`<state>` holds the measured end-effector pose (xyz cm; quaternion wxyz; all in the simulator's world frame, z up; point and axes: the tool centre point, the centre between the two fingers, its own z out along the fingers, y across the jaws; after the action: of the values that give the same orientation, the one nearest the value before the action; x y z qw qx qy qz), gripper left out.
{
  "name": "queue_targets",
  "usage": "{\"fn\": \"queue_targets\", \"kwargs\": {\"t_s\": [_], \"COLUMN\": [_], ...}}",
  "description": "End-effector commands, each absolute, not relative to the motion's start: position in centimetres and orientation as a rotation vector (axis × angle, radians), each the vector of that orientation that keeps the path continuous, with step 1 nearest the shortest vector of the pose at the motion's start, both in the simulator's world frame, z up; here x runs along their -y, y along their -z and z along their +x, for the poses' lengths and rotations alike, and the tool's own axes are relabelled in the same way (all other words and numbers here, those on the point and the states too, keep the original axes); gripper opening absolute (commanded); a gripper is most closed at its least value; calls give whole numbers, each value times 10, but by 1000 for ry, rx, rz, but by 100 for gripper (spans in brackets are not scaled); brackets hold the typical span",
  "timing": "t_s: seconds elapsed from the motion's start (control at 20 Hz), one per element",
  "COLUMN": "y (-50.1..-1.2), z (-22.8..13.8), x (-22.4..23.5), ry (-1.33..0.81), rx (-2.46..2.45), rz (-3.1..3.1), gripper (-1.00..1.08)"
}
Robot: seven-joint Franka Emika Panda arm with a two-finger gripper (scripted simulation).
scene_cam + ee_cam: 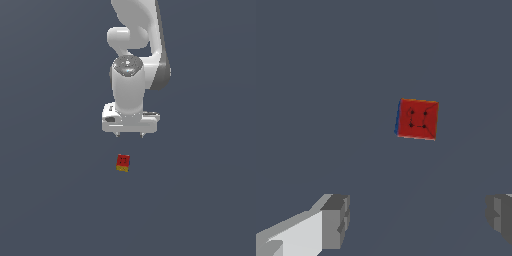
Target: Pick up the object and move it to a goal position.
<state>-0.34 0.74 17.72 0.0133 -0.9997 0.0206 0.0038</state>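
Observation:
The object (123,162) is a tiny cube with a red, dark-dotted top face and a yellow-orange side, lying on the dark grey floor. The wrist view shows the object (417,119) with a thin blue side along one edge. My white gripper (129,135) hangs above the cube and slightly toward the exterior view's right, apart from it. Its two fingertips (117,134) point down and stand wide apart, with nothing between them. In the wrist view the gripper (418,220) is open, and the cube lies beyond the gap between the grey pads (336,220).
The white arm (134,45) rises above the gripper to the frame's upper edge. Plain dark grey floor (50,200) surrounds the cube on all sides.

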Motion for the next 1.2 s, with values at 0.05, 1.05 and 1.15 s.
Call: {"fn": "queue_targets", "kwargs": {"t_s": [0.05,1.05,1.15], "y": [-177,-181,-179], "z": [-3,3,4], "x": [-7,-17,-16], "ry": [-11,28,27], "rx": [-62,120,160], "rz": [-3115,-3131,-3130], "gripper": [100,100,100]}}
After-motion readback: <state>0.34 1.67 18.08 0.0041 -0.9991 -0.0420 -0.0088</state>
